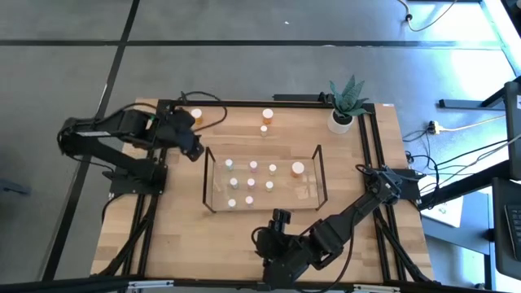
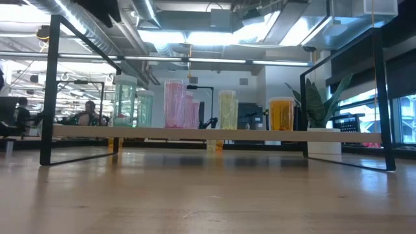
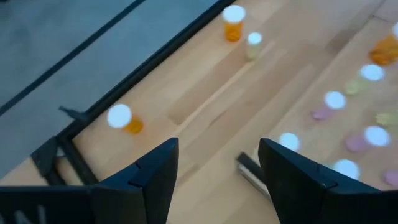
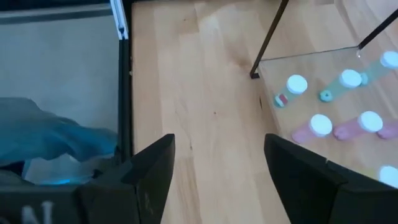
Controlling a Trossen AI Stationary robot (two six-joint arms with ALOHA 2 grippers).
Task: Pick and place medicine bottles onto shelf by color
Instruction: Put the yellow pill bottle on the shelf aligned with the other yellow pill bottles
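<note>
We see the shelf [image 1: 264,177] mid-tabletop [image 1: 179,236] carrying 9 medicine bottles [image 1: 253,165]; 3 more bottles [image 1: 267,116] stand on the wood behind it. The left gripper [image 1: 198,151] hovers beside the shelf's left end, jaws apart and empty. The right gripper [image 1: 281,218] hangs just before the shelf, likewise spread, holding nothing.

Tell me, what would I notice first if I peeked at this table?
Probably the clear shelf in the middle, with little colored medicine bottles standing on it in rows. Next, the spiky green plant in a white pot at the far right corner, and three bottles left on the bare wood behind the shelf.
</note>
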